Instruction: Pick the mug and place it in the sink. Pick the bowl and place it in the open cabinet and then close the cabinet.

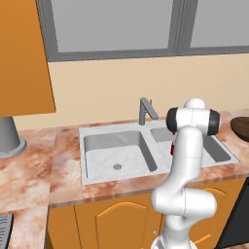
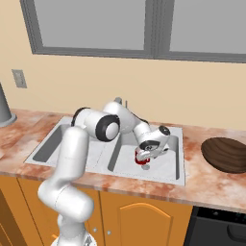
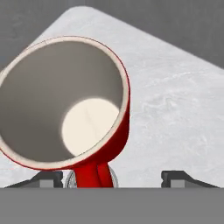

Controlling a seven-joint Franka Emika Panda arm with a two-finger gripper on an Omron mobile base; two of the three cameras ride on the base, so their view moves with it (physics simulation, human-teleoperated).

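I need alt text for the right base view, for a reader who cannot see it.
A white robot arm reaches down into the right basin of a grey sink, its gripper at a small red mug. A dark brown bowl sits on the counter to the right, below a window.

This is a home kitchen, rendered rather than real. A grey metal double-basin sink [image 1: 116, 155] with round drains is sunk into a pink-veined marble countertop [image 1: 29, 170], and the jaws hang inside its right basin. Behind the jaws an angular grey faucet [image 1: 146, 110] rises from the sink's back rim. Below and in front of them run orange under-counter cabinets [image 2: 139, 216] with arched panels and small silver knobs. Above and behind them a grey-framed window [image 2: 144, 29] sits in a cream wall [image 2: 192, 91]. Off to the jaws' left, up high, hangs an orange wall cabinet [image 1: 24, 58].
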